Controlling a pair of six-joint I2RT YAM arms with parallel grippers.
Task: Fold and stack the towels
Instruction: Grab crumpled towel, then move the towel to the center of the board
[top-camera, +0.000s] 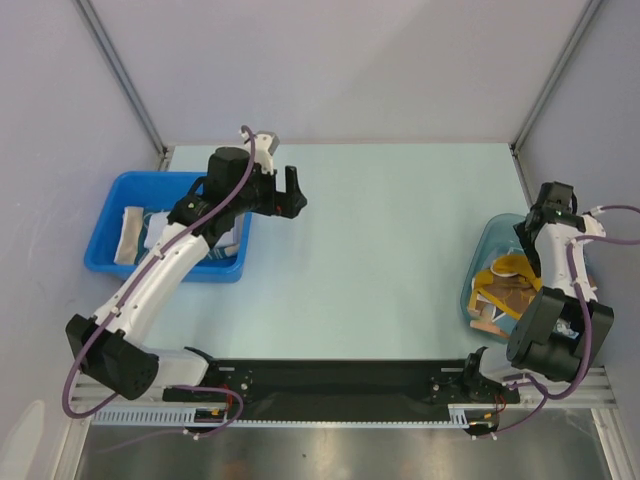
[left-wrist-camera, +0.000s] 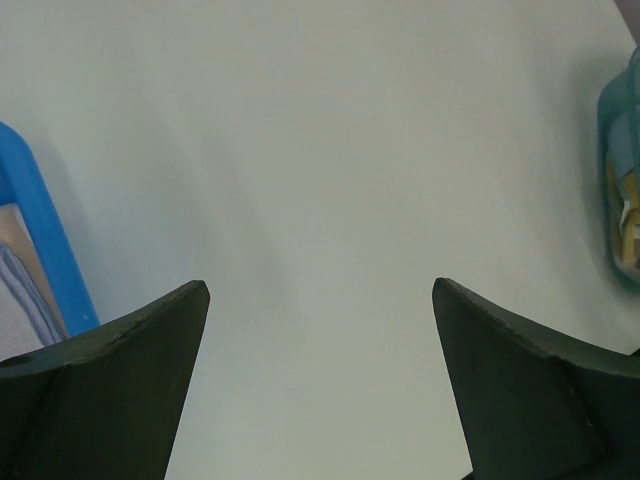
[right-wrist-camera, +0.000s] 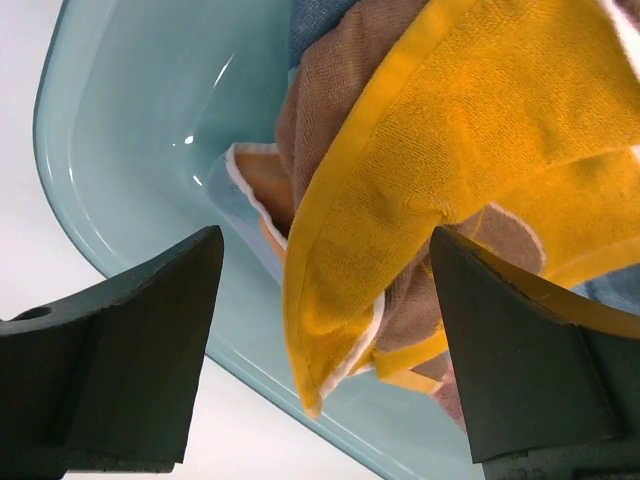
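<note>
Your table is open pale green between the two arms, with a black rail running along its near edge between the bases. Nothing sits in the middle stretch between the two containers.

Far left, the blue bin holds folded towels: a cream one stands on edge at its left side and paler ones lie beside it. Your left arm crosses over the bin's right half and hides the rest. From the left wrist you catch only the bin's blue rim and a slice of beige and pale lavender cloth inside.

Your left gripper hangs over bare table just right of the bin, fingers spread as wide as they go, with nothing between them.

On the right edge, the teal tub carries a loose heap. On top is the brown-and-yellow towel, crumpled, its yellow border folded over. A blue cloth peeks out at the far side and an orange cloth lies underneath.

Your right gripper is down over that heap, fingers wide apart and straddling the yellow fold. There is clear space on the left finger's side, so it is not clamped on anything.
</note>
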